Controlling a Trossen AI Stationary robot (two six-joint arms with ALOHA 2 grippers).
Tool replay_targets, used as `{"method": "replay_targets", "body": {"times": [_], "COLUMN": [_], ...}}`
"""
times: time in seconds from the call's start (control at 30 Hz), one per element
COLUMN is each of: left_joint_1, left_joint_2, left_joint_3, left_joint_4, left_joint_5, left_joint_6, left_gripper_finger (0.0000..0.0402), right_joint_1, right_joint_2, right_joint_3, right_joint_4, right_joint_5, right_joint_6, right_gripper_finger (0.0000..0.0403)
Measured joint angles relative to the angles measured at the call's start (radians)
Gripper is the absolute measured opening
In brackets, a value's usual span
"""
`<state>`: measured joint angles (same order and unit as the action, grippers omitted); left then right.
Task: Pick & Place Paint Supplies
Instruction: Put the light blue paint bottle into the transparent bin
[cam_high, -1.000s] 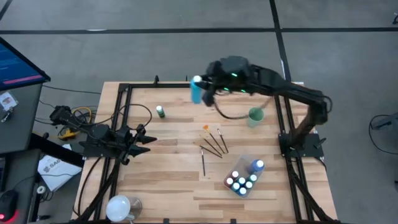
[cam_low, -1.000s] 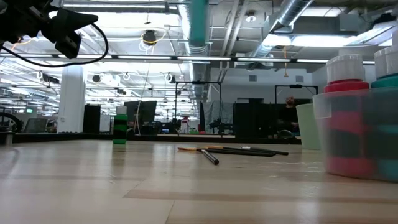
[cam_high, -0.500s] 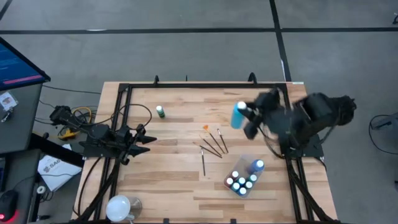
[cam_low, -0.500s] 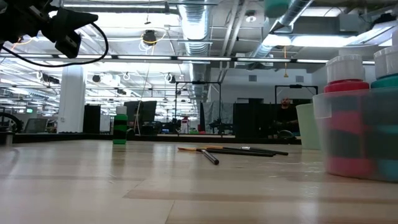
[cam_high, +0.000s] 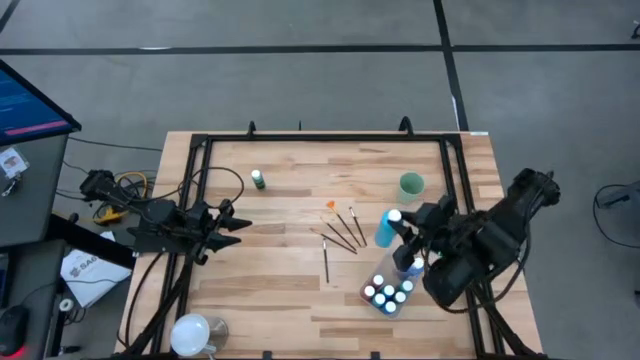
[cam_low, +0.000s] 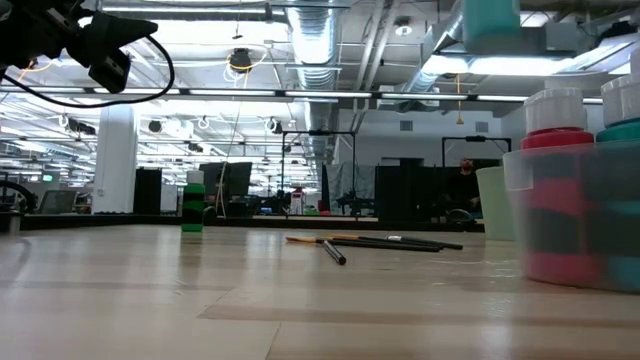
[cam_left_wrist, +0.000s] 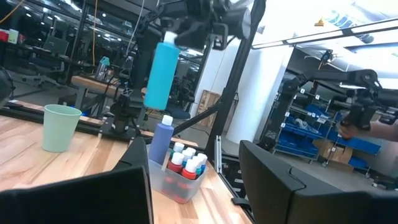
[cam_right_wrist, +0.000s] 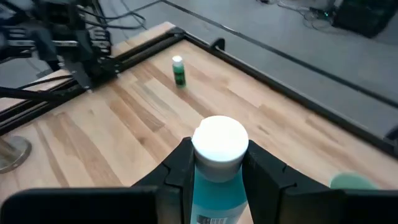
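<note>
My right gripper (cam_high: 402, 234) is shut on a teal paint bottle with a white cap (cam_high: 385, 228), high above the table between the paintbrushes (cam_high: 342, 230) and the clear tub (cam_high: 391, 287) of small paint bottles. The left wrist view shows the teal bottle (cam_left_wrist: 160, 70) hanging above the tub (cam_left_wrist: 181, 177). A small green bottle (cam_high: 258, 179) stands upright at the far left. The brushes lie flat at the middle. My left gripper (cam_high: 238, 222) waits open at the table's left side. My right gripper pinches the teal bottle between its two fingers (cam_right_wrist: 178, 167), on the upper body just under the white cap (cam_right_wrist: 219, 140). The bottle hangs clear of the table, slightly tilted, its body below the fingers (cam_left_wrist: 158, 81).
A pale green cup (cam_high: 411, 185) stands at the far right. A black frame rail (cam_high: 320, 138) runs round the tabletop. A round white object (cam_high: 191, 331) sits at the near left corner. Bare wood lies between the green bottle and the brushes.
My right gripper has swung from the table's far edge toward the right and near side, sinking a little and rolling, with the teal bottle still in its hold. The bottle now hangs near the tub. The left arm has kept still.
</note>
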<state>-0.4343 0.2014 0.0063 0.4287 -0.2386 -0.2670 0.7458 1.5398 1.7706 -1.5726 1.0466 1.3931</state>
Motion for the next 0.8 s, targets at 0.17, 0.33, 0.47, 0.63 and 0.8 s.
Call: {"method": "replay_targets", "body": {"times": [0.17, 0.33, 0.47, 0.63, 0.8], "left_joint_1": [0.0, 0.0, 0.0, 0.0, 0.0], "left_joint_2": [0.001, 0.001, 0.001, 0.001, 0.001], "left_joint_3": [0.0, 0.0, 0.0, 0.0, 0.0], "left_joint_4": [0.0, 0.0, 0.0, 0.0, 0.0], "left_joint_5": [0.0, 0.0, 0.0, 0.0, 0.0], "left_joint_6": [0.0, 0.0, 0.0, 0.0, 0.0], "left_gripper_finger": [0.0132, 0.0132, 0.0132, 0.0132, 0.0132], "right_joint_1": [0.057, 0.097, 0.107, 0.108, 0.112], "right_joint_2": [-0.004, -0.008, -0.008, -0.008, -0.008], "right_joint_3": [-0.132, -0.251, -0.332, -0.415, -0.475], "right_joint_4": [0.003, 0.002, 0.002, 0.002, 0.019], "right_joint_5": [0.002, 0.002, 0.002, -0.011, -0.038], "right_joint_6": [0.206, 0.369, 0.454, 0.516, 0.566], "right_gripper_finger": [0.0094, 0.0094, 0.0094, 0.0094, 0.0094]}}
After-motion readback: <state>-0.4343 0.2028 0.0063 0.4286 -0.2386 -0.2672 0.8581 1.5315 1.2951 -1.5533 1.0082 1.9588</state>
